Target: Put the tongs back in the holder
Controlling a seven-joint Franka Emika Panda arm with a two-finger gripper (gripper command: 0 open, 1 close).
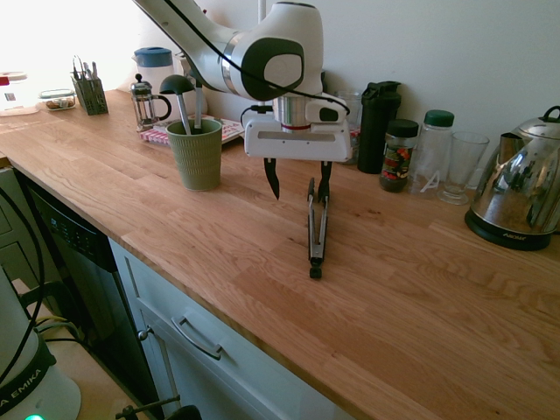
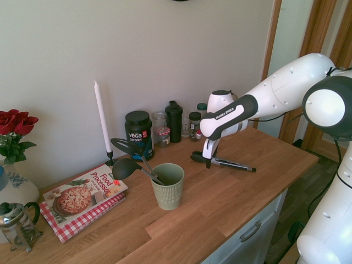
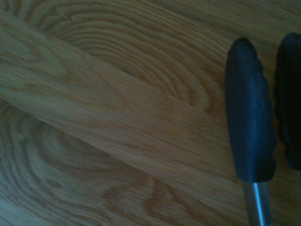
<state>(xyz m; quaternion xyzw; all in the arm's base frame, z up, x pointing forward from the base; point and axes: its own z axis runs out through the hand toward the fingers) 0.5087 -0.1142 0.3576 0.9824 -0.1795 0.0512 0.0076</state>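
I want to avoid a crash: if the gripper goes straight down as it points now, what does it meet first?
Probably the long silver tongs with black tips: the open gripper hangs over their tip end.

The desk [image 1: 394, 315] is showing as oiled wood in joined staves, its grain in the wrist view running in broad whorls under a soft, low sheen. The tongs [image 1: 317, 229] are showing bare silvery metal arms, smooth and faintly bright, ending in matt black tips [image 3: 249, 113] with scalloped edges that are looking rubbery. The holder [image 1: 195, 154] is looking like ribbed ceramic in a dull sage-green finish. The tool [image 1: 297, 179] is showing matt black fingers under a glossy white plastic shell. The kettle [image 1: 521, 197] is gleaming as mirror-polished metal on a black base.
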